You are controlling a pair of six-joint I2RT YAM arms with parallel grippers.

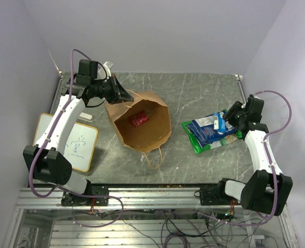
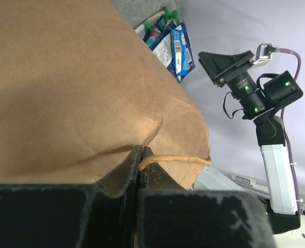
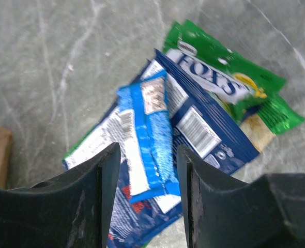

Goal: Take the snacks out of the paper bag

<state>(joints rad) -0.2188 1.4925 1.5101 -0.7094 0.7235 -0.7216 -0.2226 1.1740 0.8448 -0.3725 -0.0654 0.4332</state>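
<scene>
Brown paper bag (image 1: pixel 163 135) held by its string handle, one red packet (image 1: pixel 139 119) lying inside.
The left gripper (image 1: pixel 122 95) is clamped tight on the bag's string handle (image 2: pixel 176 160), propping the mouth open. The right gripper (image 1: pixel 226 120) hangs with jaws parted over the snacks (image 1: pixel 207 132) piled on the right of the table (image 1: pixel 194 93). A light-blue packet (image 3: pixel 147 139) lies loose beneath it, on a dark-blue packet (image 3: pixel 209 129) and a green packet (image 3: pixel 219 67). The right arm should probably rise clear of the pile, enter mid-mouth, and nip the red packet's crinkled edge without dragging the paper.
</scene>
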